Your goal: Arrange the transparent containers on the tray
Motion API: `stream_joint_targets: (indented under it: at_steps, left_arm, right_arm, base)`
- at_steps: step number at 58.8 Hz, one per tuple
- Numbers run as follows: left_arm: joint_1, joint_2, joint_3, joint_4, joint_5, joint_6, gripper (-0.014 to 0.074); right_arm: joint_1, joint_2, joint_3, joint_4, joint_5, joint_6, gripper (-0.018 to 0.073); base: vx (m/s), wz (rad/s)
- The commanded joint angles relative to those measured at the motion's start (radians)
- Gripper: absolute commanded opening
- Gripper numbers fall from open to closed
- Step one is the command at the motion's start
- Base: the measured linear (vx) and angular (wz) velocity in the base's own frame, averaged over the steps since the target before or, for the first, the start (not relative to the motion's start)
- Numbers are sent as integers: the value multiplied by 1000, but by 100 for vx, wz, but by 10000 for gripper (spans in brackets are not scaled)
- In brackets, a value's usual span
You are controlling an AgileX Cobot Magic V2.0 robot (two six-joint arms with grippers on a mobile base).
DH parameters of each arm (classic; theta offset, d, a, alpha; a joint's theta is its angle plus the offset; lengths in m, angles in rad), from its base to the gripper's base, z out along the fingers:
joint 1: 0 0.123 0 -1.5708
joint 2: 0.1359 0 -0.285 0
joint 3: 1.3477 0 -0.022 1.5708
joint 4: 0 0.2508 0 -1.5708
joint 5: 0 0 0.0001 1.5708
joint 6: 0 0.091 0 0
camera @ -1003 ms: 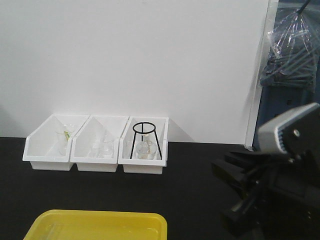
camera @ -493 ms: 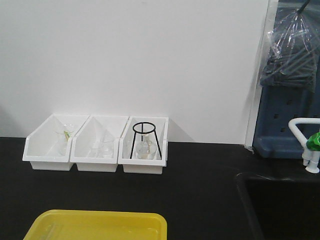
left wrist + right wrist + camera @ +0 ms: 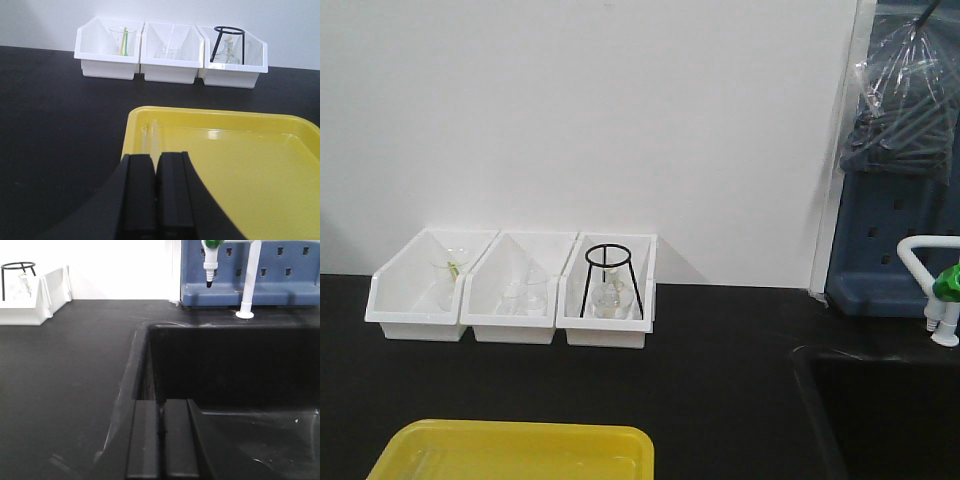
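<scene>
On the black bench, near its front edge, we are finding the yellow tray point(image 3: 235, 165) with one clear test tube point(image 3: 151, 137) already lying along its left inner side, rim toward the far wall; the front view is showing only a faint glint of it at the tray's left corner, so we are counting one tube for certain and cannot rule out another hidden below the frame. The rest of the tray floor is showing bare yellow. We are judging the task as begun but far from finished: one container placed, and any further tubes not showing in these views. Behind the tray, well apart, we are counting three white bins point(image 3: 513, 290) in a row against the wall: the left one holding a beaker with a yellow-green rod, the middle one holding clear glassware, the right one holding a black wire tripod point(image 3: 610, 280) over a small flask. To our right we are seeing one black sink point(image 3: 230, 370) and one white tap with a green tip point(image 3: 938, 290). We are keeping the left gripper point(image 3: 156, 195) low over the tray's near rim, jaws pressed together and carrying nothing. We are holding the right gripper point(image 3: 161, 440) at the sink's near edge, likewise closed and empty.
</scene>
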Motion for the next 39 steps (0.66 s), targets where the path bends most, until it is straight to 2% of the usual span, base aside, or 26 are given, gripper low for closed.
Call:
stream_joint_targets:
  at_steps: [1,39]
  left_arm:
    - [2,-12,32,-9,-79,-7,2]
    - [2,-12,32,-9,-79,-7,2]
  right_arm:
    - [-6,18,9,-1,-79,-3,-13]
    - [-6,18,9,-1,-79,-3,-13]
  base:
    - [0,0]
    - [0,0]
